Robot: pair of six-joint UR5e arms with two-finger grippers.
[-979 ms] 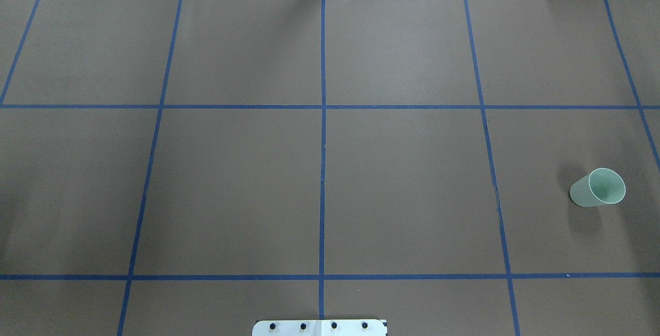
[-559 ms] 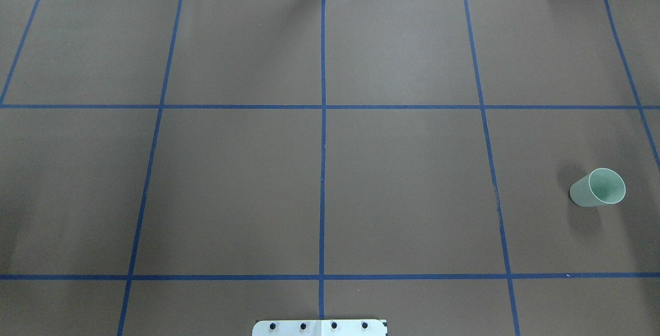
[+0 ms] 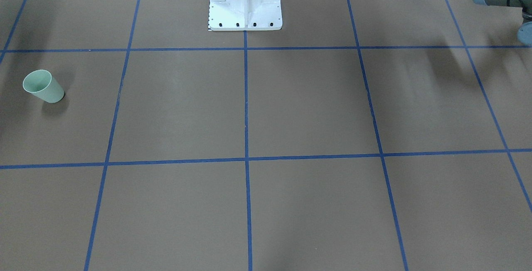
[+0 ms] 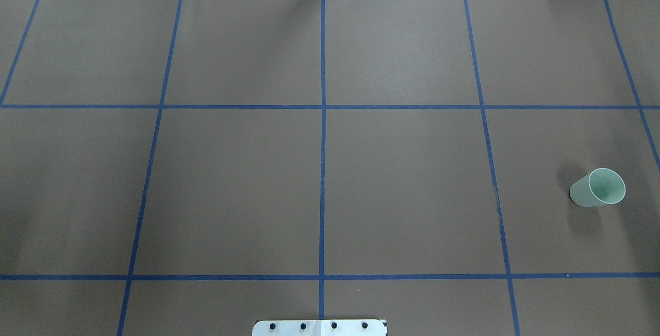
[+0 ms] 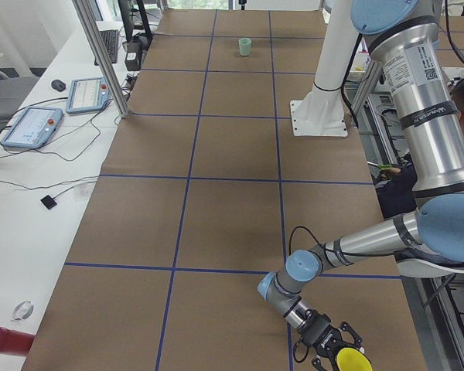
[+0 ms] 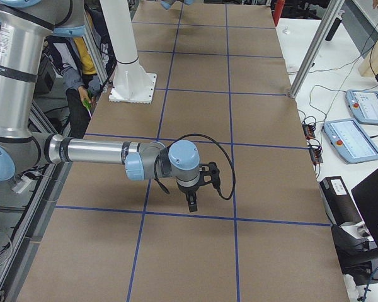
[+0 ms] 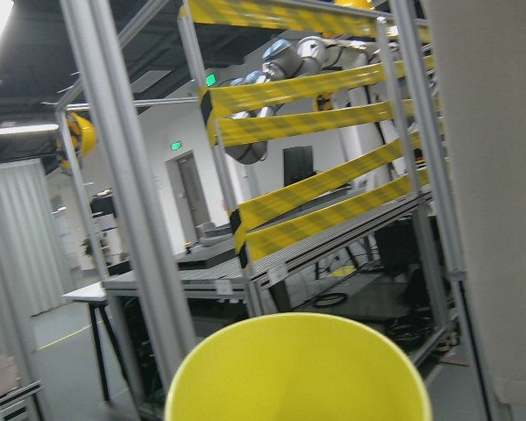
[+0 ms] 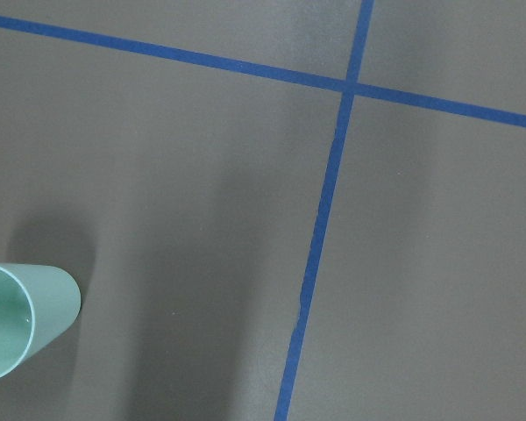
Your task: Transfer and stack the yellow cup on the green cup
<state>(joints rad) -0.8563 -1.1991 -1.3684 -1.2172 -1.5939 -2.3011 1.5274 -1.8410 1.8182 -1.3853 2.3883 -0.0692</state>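
The left gripper (image 5: pixel 337 349) is low at the left end of the table, on the robot's side, with its forearm reaching out from the near arm. The yellow cup (image 5: pixel 353 360) lies right at its fingertips. Only the side camera shows this gripper, and its fingers are closed on the cup. In the left wrist view the yellow cup (image 7: pixel 298 368) fills the bottom centre, open rim toward the lens. No fingers are in frame, and shelving marked with yellow-striped tape stands behind it. The right gripper (image 6: pixel 191 205) points straight down above the brown table cover (image 4: pixel 232 186), just short of a blue tape line (image 6: pixel 195 216), on a forearm held level. Its opening cannot be told from the side view. The right wrist view looks down on the cover, with the green cup (image 8: pixel 17 320) at its lower left edge and a tape crossing at upper right. The green cup (image 4: pixel 598 187) stands upright, mouth up, alone in the middle-row square at the table's right end (image 3: pixel 43 87). It is well apart from the yellow cup, with the white robot pedestal (image 3: pixel 245 1) between the two ends.
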